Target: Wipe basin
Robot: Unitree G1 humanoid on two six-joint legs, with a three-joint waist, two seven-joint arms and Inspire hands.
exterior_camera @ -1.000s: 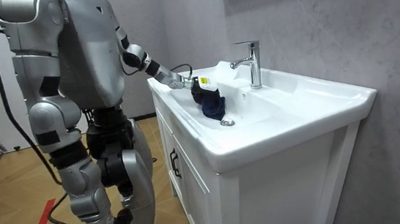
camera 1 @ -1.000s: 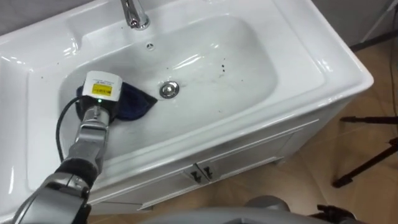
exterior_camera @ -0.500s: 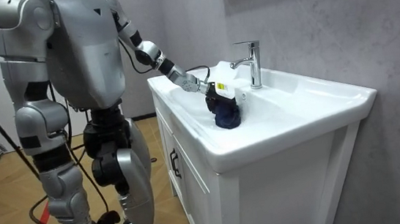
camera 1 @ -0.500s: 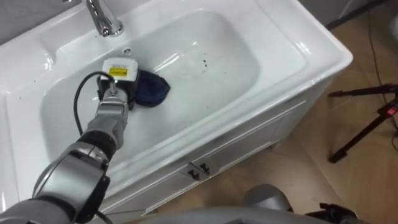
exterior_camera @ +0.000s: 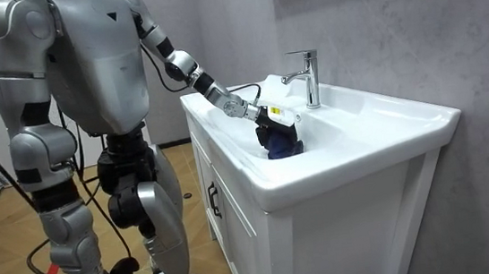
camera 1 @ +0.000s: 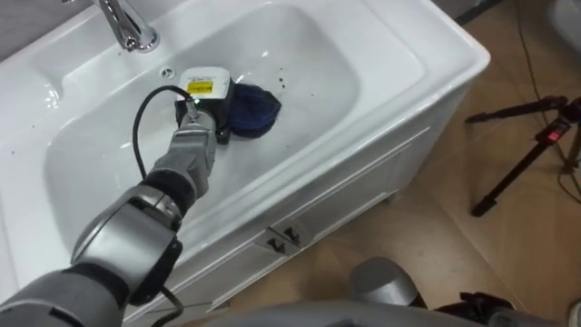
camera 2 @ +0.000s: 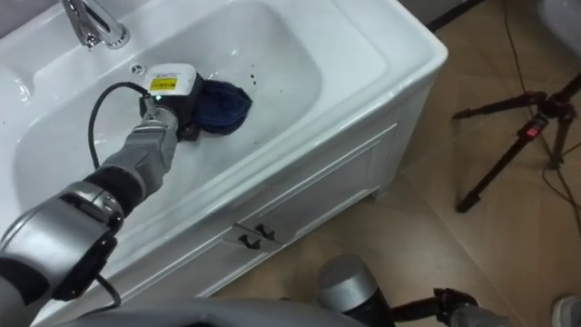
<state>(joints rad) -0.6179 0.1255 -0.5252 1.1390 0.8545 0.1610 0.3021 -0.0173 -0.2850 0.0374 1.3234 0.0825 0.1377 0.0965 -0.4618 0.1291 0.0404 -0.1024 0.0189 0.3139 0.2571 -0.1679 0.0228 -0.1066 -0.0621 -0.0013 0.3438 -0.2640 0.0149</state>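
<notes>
A white basin (camera 1: 363,68) is set in a white vanity (exterior_camera: 257,176) that I stand in front of. My left arm reaches in from the lower left. My left hand (camera 1: 204,102) rests low in the bowl, just in front of the faucet (camera 1: 123,25). Its dark fingers are closed on a bunched dark blue cloth (camera 1: 253,109), which lies against the basin floor to the hand's right. In the room view the cloth (exterior_camera: 283,143) hangs bunched under the hand (exterior_camera: 270,118). A few dark specks (camera 1: 281,80) dot the basin just beyond the cloth.
An overflow hole (camera 1: 166,71) sits below the faucet. Cabinet doors with small handles (camera 1: 283,239) face me under the basin rim. A black tripod (camera 1: 526,150) stands on the wooden floor to the right. A grey wall (exterior_camera: 413,22) backs the vanity.
My left hand has swept the cloth from the basin's left part rightward across the drain to the middle. My arm has stretched further out, and the eye view has shifted.
</notes>
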